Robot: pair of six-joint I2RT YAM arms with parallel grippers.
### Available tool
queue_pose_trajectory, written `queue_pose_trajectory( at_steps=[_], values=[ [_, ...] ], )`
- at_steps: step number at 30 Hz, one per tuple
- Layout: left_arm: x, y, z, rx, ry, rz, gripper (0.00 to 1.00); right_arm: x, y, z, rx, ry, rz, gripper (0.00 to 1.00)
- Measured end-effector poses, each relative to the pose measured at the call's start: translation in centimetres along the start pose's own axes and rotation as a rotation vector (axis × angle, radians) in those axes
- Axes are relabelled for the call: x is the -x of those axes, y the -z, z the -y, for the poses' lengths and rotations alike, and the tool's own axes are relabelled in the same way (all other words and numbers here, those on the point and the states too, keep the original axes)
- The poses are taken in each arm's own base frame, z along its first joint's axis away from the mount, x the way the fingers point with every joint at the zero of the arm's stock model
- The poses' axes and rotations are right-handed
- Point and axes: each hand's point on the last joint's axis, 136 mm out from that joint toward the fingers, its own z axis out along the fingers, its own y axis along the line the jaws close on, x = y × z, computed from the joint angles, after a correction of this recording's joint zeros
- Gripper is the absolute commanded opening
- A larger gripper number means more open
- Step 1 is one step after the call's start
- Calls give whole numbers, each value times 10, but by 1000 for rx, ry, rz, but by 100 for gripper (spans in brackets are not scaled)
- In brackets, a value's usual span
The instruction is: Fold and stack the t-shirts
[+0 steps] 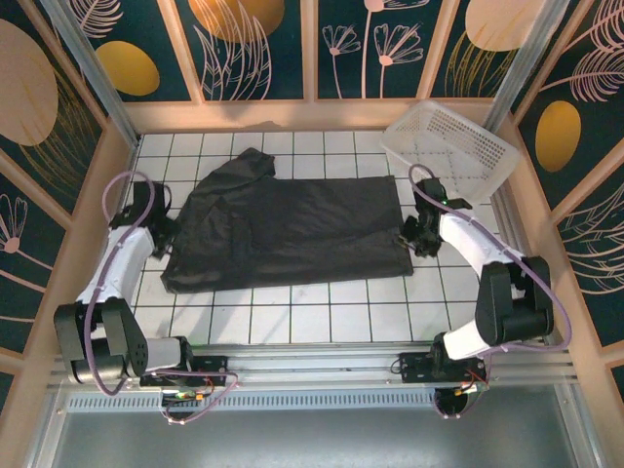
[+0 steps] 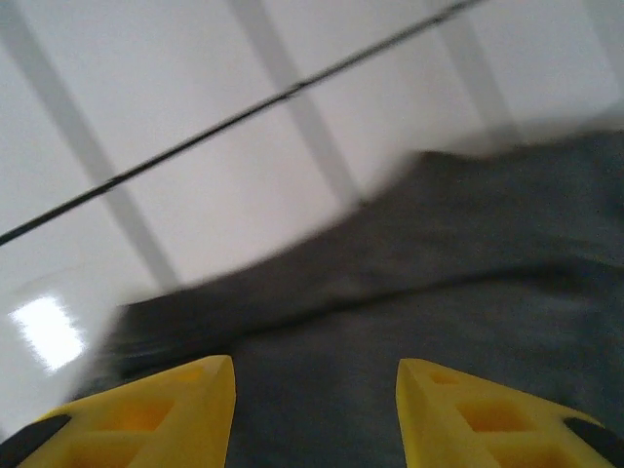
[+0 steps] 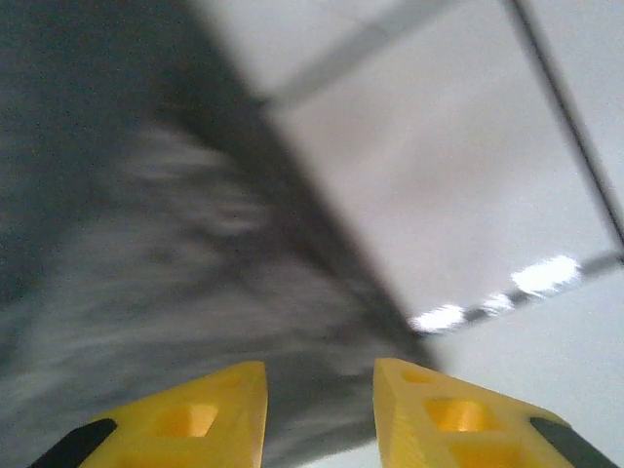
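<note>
- Top view: one dark charcoal t-shirt (image 1: 292,229) lies spread on the white tiled table (image 1: 322,312), about centre, with its long axis running 9 to 3 o'clock.
- The 3 o'clock half of the shirt lies flat. The 9 o'clock half is creased, and a bunched fold pokes out toward 11 o'clock.
- A white perforated basket (image 1: 450,146) sits at 1 o'clock on the table, tilted, apart from the shirt.
- Left gripper (image 1: 164,230) is at the shirt's 9 o'clock edge, down at the fabric.
- Left wrist view: left gripper (image 2: 314,419) has its yellow fingers (image 2: 175,409) spread wide. Dark fabric shows across the gap and bare tiles at 10 o'clock. Nothing is pinched. The frame is blurred.
- Right gripper (image 1: 413,234) is at the shirt's 3 o'clock edge, low over the hem corner.
- Right wrist view: right gripper (image 3: 320,419) has its fingers (image 3: 195,419) parted, with a narrower gap than the left. Grey fabric runs from the gap to 10 o'clock, tile at 2 o'clock. The cloth is blurred, and I cannot tell whether the tips touch it.
</note>
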Motion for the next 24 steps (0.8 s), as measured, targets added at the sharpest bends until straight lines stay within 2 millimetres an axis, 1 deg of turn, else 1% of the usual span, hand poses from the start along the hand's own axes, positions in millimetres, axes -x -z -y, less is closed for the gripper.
queue_pose_trajectory(
  at_steps=[1, 2, 3, 4, 6, 7, 8, 10, 13, 15, 18, 21, 24],
  values=[
    [0, 5, 25, -57, -46, -2, 42, 5, 6, -19, 68, 43, 26, 28],
    [-4, 8, 49, -109, -95, -11, 41, 8, 14, -43, 149, 99, 51, 28],
    [-12, 9, 75, -164, -158, -29, 40, 9, 20, -67, 230, 154, 66, 28],
    [-24, 8, 96, -202, -221, -52, 40, 7, 24, -85, 291, 196, 70, 28],
    [-51, 1, 126, -238, -342, -107, 40, 3, 26, -114, 377, 262, 66, 28],
    [-64, -5, 136, -245, -391, -128, 40, 1, 25, -122, 403, 279, 61, 29],
    [-81, -12, 145, -248, -454, -162, 40, 0, 23, -129, 426, 290, 54, 30],
    [-110, -30, 150, -229, -548, -222, 40, -2, 17, -137, 455, 300, 36, 30],
    [-129, -53, 140, -170, -619, -279, 41, -3, 12, -141, 468, 302, 21, 31],
    [-137, -66, 133, -128, -658, -308, 41, -2, 10, -143, 473, 303, 18, 31],
    [-141, -76, 132, -110, -692, -319, 40, -2, 10, -144, 476, 304, 20, 31],
    [-146, -78, 137, -114, -717, -322, 39, -2, 11, -144, 476, 304, 21, 31],
    [-152, -79, 143, -124, -740, -324, 35, -2, 11, -144, 476, 304, 21, 30]
  ],
)
